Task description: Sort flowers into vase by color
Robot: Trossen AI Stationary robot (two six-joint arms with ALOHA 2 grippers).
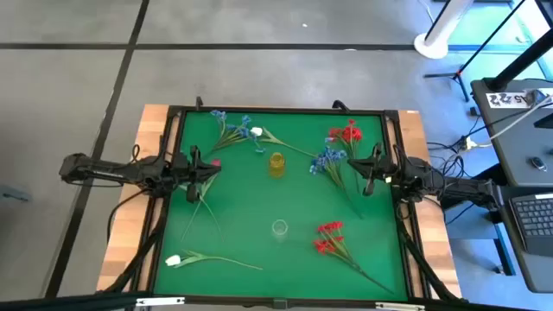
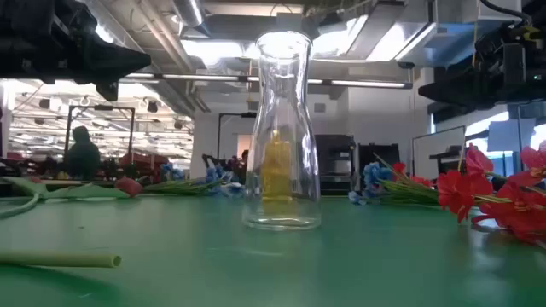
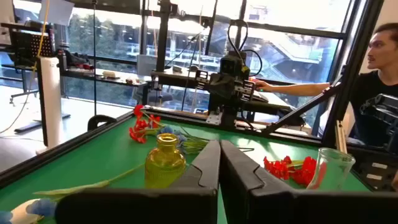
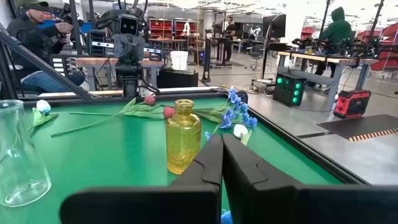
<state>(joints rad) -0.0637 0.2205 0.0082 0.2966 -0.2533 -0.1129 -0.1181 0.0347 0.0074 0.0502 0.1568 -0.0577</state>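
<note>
Flowers lie flat on the green mat. In the high view I see a blue spray (image 1: 229, 125) with a white bud (image 1: 257, 132) at the far left. A red spray (image 1: 346, 134) and a blue spray (image 1: 328, 160) lie far right, another red spray (image 1: 329, 238) near right, and a white tulip (image 1: 174, 259) near left. A pink bud (image 4: 168, 112) lies left of the yellow vase (image 1: 276, 164). The clear vase (image 1: 279, 228) stands nearer. My left gripper (image 1: 214, 166) (image 3: 219, 163) and right gripper (image 1: 354, 164) (image 4: 222, 155) hover shut at either side, both facing the yellow vase.
A raised dark frame (image 1: 173, 112) borders the mat. In the low view a loose stem end (image 2: 60, 260) lies near left and red blossoms (image 2: 495, 200) lie at the right. A person (image 3: 379, 74) sits beyond the table's right side, and others (image 4: 37, 37) beyond its left.
</note>
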